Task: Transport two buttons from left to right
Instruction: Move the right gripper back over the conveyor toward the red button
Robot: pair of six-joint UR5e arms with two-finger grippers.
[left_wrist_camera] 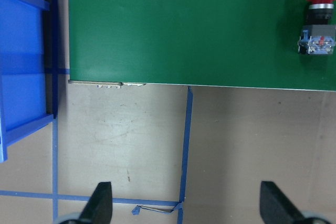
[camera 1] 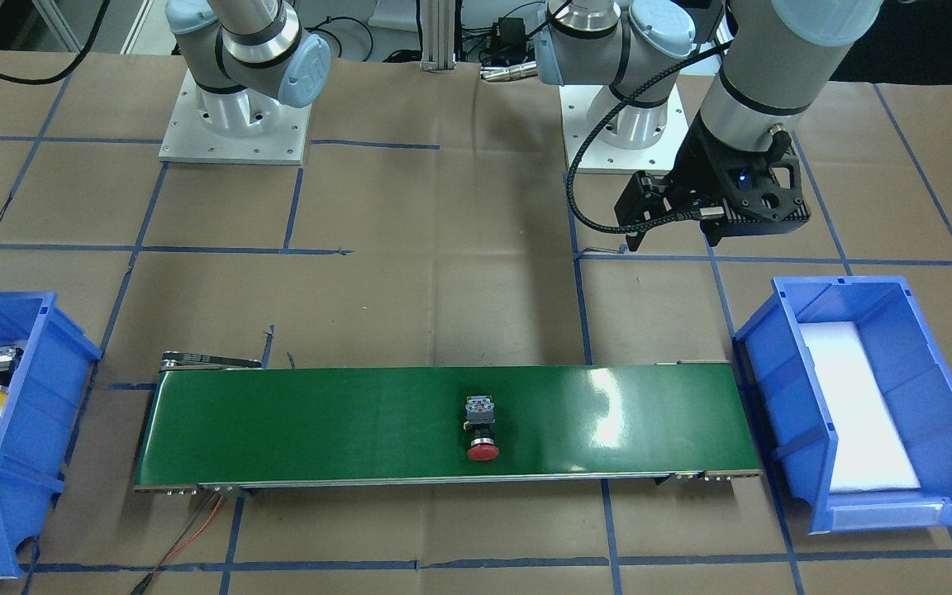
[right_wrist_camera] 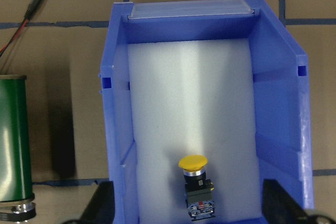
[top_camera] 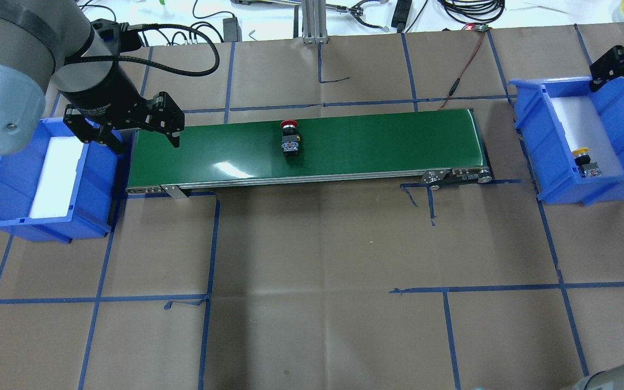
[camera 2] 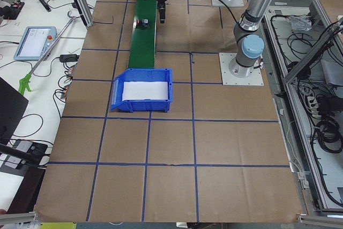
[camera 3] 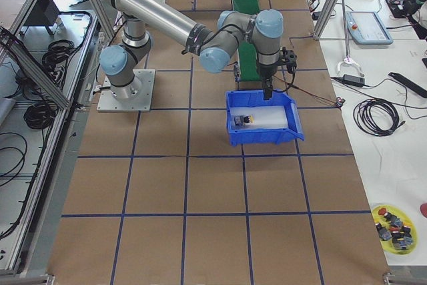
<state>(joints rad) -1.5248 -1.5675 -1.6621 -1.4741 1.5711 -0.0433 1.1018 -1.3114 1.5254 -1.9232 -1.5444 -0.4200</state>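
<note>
Dull paper, a shiny belt, moulded plastic.

The worktop (top_camera: pixel 312 325) is covered in matt brown paper, creased in places and crossed by blue tape (top_camera: pixel 507 287). The conveyor belt (camera 1: pixel 319 421) is a smooth green sheet, glossy enough to mirror the lamps. The left bin (camera 1: pixel 930 364) and right bin (camera 1: pixel 30 388) are hard blue plastic with a faint sheen, each lined with soft white foam (camera 1: pixel 856 405). The red button (camera 1: pixel 482 430) and yellow button (right_wrist_camera: pixel 195 182) have glossy plastic caps over duller black-grey bodies. The left arm (camera 1: pixel 773 74) is satin grey metal, and the left tool (camera 1: pixel 673 241) is matt black.
</note>
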